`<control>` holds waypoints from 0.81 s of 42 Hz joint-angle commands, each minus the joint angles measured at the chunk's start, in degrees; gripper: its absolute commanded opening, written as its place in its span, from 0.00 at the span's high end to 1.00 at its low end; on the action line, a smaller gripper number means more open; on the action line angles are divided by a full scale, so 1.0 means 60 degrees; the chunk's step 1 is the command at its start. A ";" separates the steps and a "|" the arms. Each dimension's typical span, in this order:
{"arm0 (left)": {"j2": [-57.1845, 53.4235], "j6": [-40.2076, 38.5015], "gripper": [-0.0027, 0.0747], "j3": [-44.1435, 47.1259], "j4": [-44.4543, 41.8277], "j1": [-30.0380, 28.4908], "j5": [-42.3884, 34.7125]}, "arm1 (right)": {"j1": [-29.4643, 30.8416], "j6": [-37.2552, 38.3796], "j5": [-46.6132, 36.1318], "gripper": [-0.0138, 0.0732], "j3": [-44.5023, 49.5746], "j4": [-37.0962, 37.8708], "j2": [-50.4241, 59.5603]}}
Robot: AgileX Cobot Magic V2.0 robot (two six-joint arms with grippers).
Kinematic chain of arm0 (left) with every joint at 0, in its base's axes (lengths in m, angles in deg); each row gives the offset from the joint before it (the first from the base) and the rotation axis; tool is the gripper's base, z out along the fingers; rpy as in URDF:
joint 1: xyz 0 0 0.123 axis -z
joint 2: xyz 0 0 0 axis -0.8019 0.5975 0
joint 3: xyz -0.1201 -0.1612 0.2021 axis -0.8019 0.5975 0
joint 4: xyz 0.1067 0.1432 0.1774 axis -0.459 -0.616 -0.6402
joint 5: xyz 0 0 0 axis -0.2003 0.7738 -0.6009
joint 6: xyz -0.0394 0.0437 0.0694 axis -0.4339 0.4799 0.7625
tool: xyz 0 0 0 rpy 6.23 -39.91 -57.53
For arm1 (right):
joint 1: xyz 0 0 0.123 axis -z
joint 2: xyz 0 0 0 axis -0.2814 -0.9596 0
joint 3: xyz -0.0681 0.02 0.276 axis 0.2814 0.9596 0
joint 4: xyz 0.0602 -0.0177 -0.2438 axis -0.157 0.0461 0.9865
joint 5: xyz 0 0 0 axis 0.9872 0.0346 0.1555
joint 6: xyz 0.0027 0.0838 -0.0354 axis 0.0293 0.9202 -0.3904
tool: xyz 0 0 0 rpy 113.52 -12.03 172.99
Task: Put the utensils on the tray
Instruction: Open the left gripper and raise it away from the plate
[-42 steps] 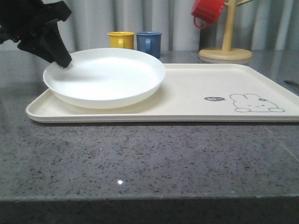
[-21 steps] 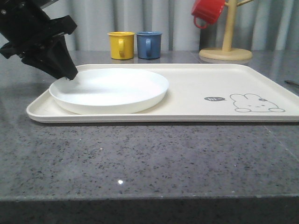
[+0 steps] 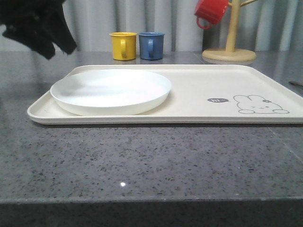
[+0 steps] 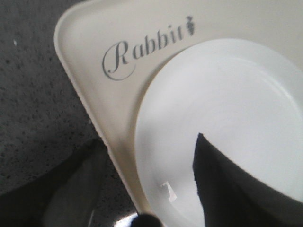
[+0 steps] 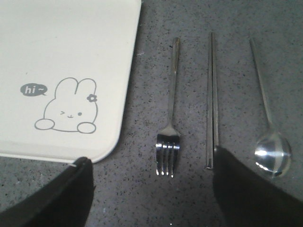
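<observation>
- Front view: a dark speckled stone table (image 3: 142, 161) before grey curtains (image 3: 94, 19); a yellow mug (image 3: 122, 45) and a blue mug (image 3: 151, 45) stand at the back, and a red mug (image 3: 210, 11) hangs on a wooden stand (image 3: 229, 49). The cream tray (image 3: 199, 90) carries a white plate (image 3: 111, 91) at its left end and a rabbit drawing (image 3: 259, 105) at its right. The left gripper (image 3: 42, 28) hangs above the table, clear of the plate; its jaw state cannot be told here.
- Left wrist view: the fingers (image 4: 236, 189) stand parted and empty, one over the plate (image 4: 222, 118), the other over the table beside the tray rim (image 4: 80, 90); grey script reads "Rabbit" (image 4: 142, 52).
- Right wrist view: the right gripper (image 5: 151, 189) is spread wide and holds nothing. The fork (image 5: 171, 113), chopsticks (image 5: 210, 99) and spoon (image 5: 267, 123) lie side by side on the table, off the tray (image 5: 66, 56), the fork nearest its rim.
</observation>
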 commanded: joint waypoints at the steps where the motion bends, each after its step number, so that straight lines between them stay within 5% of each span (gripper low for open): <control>1: -0.1332 -0.0161 0.44 -0.0332 -0.0267 0.0712 -0.0009 | 0.0019 -0.0110 -0.0515 0.21 -0.0224 0.0036 -0.0003; 13: -0.3743 -0.4120 0.44 0.0399 -0.5483 0.4080 0.0126 | 0.0019 -0.0110 -0.0515 0.21 -0.0224 0.0036 -0.0003; 22: -0.6124 -0.4846 0.44 0.2332 -0.5258 0.5614 -0.0889 | 0.0019 -0.0110 -0.0515 0.21 -0.0224 0.0036 -0.0003; 34: -0.8619 -0.4869 0.44 0.3989 -0.5116 0.5744 -0.0827 | 0.0019 -0.0110 -0.0515 0.21 -0.0224 0.0036 -0.0003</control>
